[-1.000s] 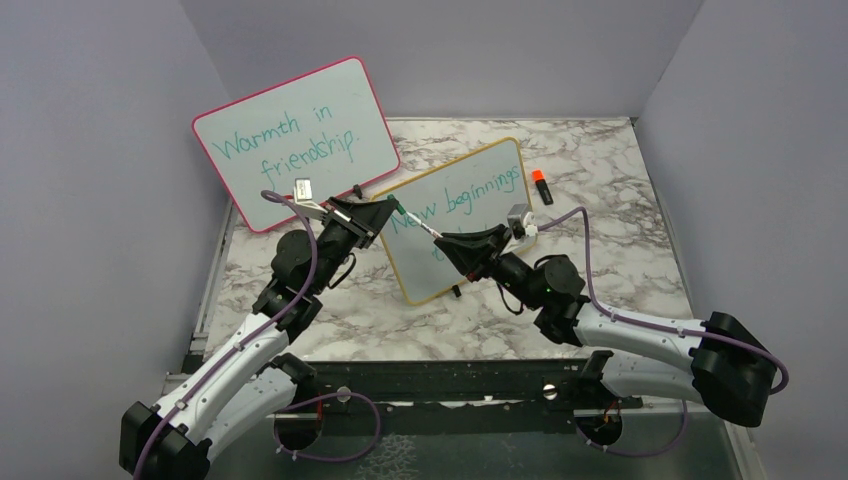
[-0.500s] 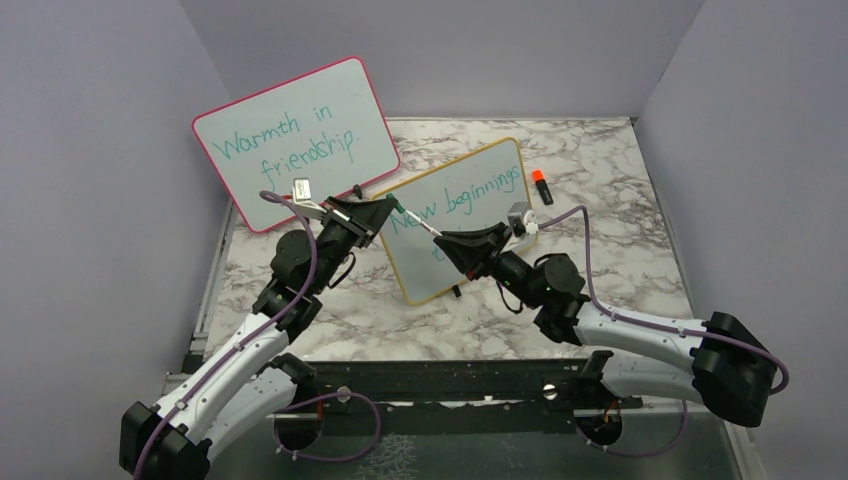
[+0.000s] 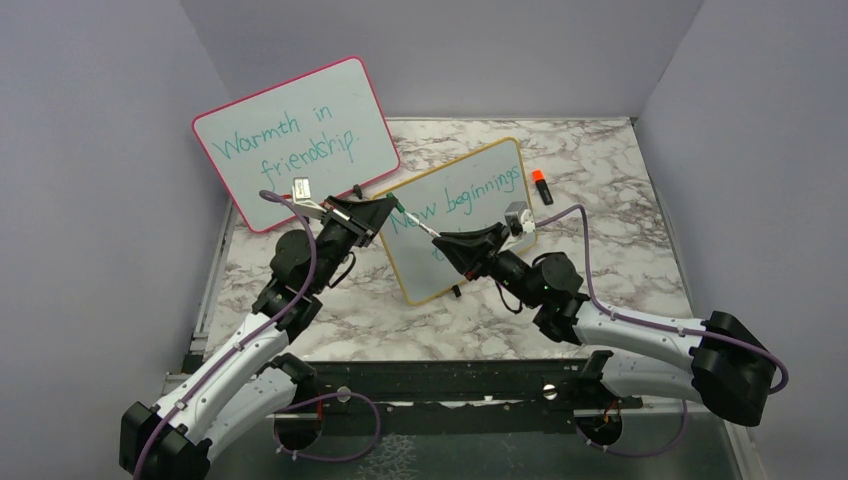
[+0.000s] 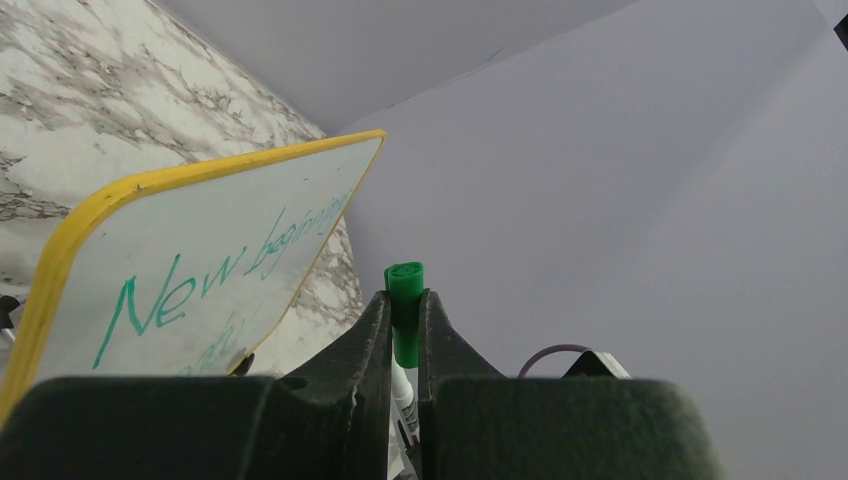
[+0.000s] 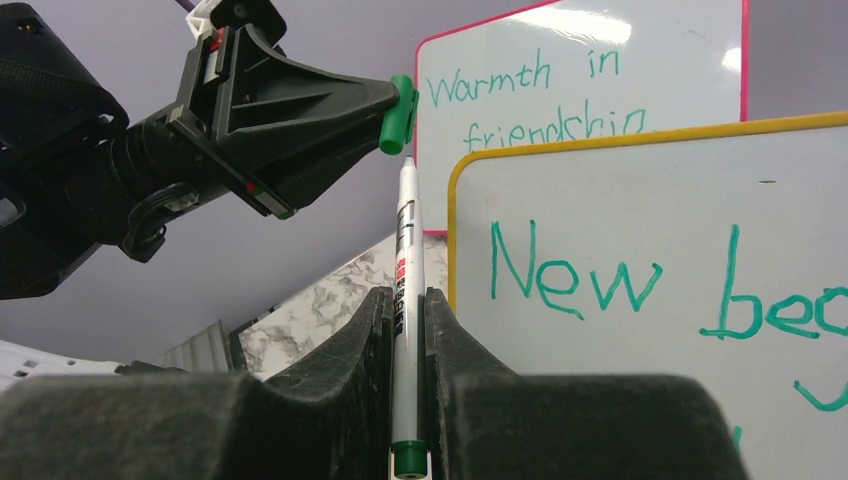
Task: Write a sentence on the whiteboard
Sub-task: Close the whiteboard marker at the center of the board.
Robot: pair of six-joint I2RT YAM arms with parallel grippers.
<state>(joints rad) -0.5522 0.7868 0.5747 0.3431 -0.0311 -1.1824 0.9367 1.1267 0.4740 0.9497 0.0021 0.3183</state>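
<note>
The small rectangular whiteboard with the rounded yellow-orange frame (image 3: 478, 213) is standing tilted back near the middle of the grey-veined marble tabletop (image 3: 600, 200), bearing the teal-green handwritten sentence (image 3: 458, 200); the words "New beginnings" are showing, while the second line is lying mostly hidden behind the right arm. Just in front of the board, the right gripper (image 3: 440, 238) is pinching the barrel of a slim white marker (image 3: 425, 228), its jaws closed down on it. The left gripper (image 3: 393, 207) is clamping the marker's green plastic cap (image 3: 399, 209) tightly at its fingertips. The top view is showing the pen's tip pointing at the cap, just beside it. The right wrist view is showing the tip sitting just under the tilted cap, and I cannot tell whether they are touching. The left wrist view is lining the barrel up directly beneath the cap, hiding that. Behind and to the left, a larger pink-framed whiteboard (image 3: 275, 195) is leaning, reading "Warmth in friendship". A black marker with an orange cap (image 3: 541, 187) is lying on the table beside the yellow board's right edge.
</note>
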